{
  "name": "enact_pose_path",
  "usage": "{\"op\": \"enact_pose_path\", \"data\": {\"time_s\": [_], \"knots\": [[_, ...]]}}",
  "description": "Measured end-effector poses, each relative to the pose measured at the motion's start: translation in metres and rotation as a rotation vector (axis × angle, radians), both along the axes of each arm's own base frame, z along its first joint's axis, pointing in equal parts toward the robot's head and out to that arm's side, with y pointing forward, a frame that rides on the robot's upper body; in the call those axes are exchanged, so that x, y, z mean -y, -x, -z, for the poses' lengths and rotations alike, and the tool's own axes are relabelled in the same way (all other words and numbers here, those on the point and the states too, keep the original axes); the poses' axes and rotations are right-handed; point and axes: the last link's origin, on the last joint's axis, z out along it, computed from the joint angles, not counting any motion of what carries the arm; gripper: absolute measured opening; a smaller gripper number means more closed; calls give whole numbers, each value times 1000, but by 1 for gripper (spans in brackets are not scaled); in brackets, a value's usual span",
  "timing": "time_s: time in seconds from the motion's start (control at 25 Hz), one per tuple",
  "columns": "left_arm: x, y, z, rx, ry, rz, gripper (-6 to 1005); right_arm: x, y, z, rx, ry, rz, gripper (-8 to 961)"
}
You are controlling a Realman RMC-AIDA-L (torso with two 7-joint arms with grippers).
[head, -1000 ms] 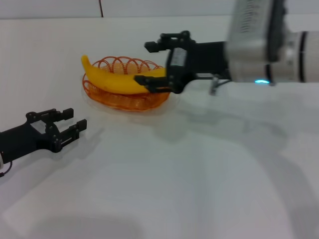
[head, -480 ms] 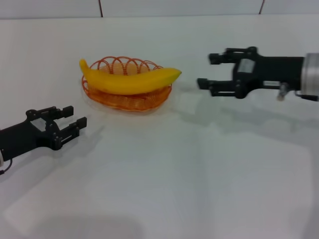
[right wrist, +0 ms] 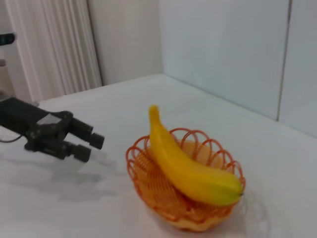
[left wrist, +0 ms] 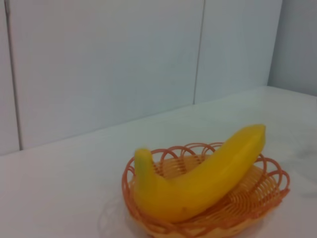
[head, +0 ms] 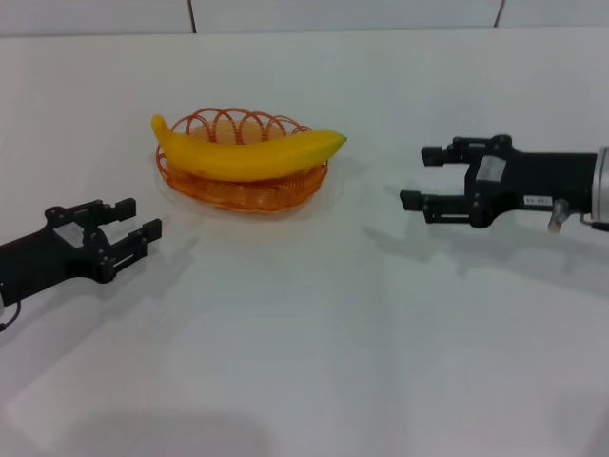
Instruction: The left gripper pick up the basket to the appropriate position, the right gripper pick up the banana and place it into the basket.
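Note:
The yellow banana lies across the orange wire basket on the white table, its ends past the rim. It also shows in the left wrist view and the right wrist view, resting in the basket. My right gripper is open and empty, well to the right of the basket. My left gripper is open and empty, low at the front left of the basket; it also shows in the right wrist view.
The white table spreads wide in front of the basket and between the two arms. A pale panelled wall runs along the table's far edge.
My right gripper has let go of the banana and drawn back to the right, away from the basket. The banana now rests across the basket. The left gripper has hardly moved.

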Motion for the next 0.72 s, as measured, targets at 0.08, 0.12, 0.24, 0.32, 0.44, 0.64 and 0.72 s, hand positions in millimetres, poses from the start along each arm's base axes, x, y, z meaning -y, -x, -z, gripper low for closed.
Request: {"op": "enact_pose_path", "data": {"time_s": [0.08,0.12,0.24,0.32,0.44,0.64,0.72], "knots": [[0,0,0,0,-1,-1,479,2,-2,3,-2,7,5,741],[0,0,0,1,-2,-2,479,3,-3,4,-4,11,8,741],[0,0,-1,2,-8,1,479,5,-5,7,-7,12,9,741],[0,0,-1,0,-11,5,479,5,-5,8,-7,10,8,741],[0,0,0,-1,-10,8,479,4,-6,9,-5,6,7,741],[0,-1,0,-1,-6,15,479,3,-6,8,-6,0,9,741],[0,-2,1,1,-5,18,479,3,-6,8,-4,-2,7,741]]}}
